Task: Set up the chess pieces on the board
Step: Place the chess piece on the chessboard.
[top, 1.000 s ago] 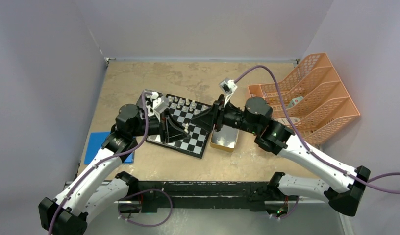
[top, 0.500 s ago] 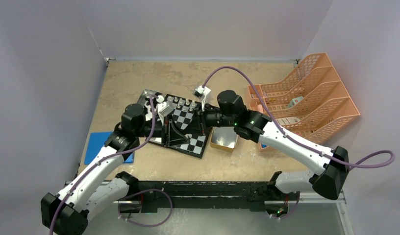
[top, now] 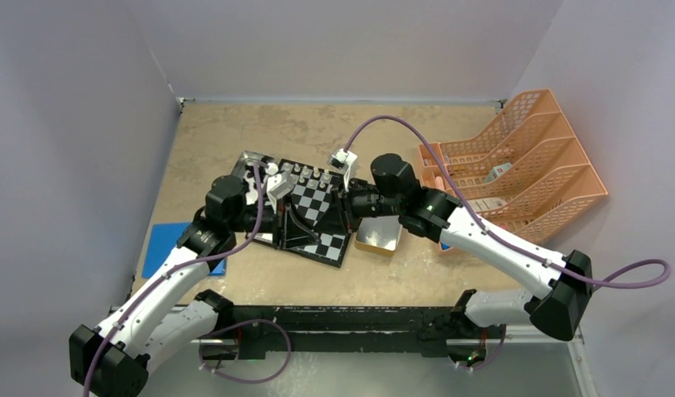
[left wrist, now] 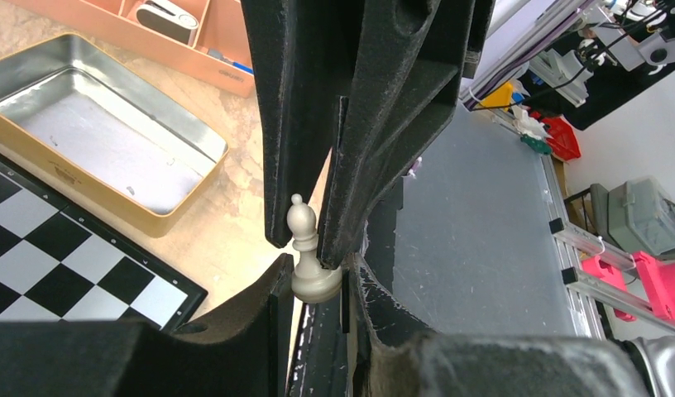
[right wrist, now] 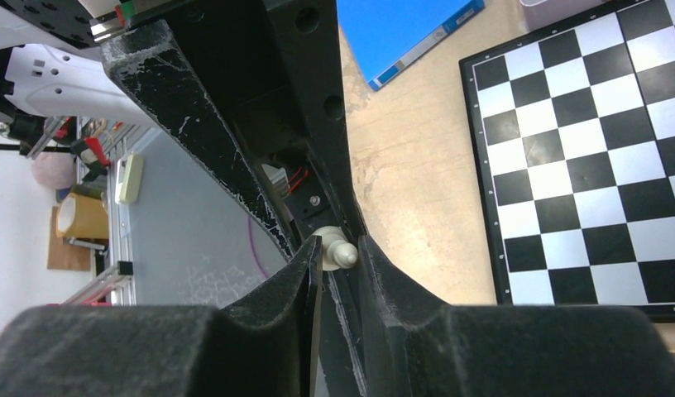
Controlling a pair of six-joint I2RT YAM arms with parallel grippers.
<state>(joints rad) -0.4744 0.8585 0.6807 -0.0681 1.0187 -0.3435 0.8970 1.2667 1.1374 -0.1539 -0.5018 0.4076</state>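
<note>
Bishop [left wrist: 305,248], cream-white, hangs mid-air between two opposed sets of jaws, which looks like a handover. Left jaws pinch it at the base. Right jaws face them head-on, narrowed around the head and collar, but I can't tell if they actually bite. In the left wrist view the long axis runs from the base at the left jaw tips to the head, which points away into the right jaws' gap. The right wrist view foreshortens it, so tilt is unclear. Both arms are equally on it, so neither has to reach. The board [right wrist: 582,149] sits below and beside the jaws, with bare counter [left wrist: 235,223] straight under the bishop. My read: one side must clamp firmly before the other lets go, then turn the base down toward a square. Risk: the piece is tiny and drops if both slacken.
</note>
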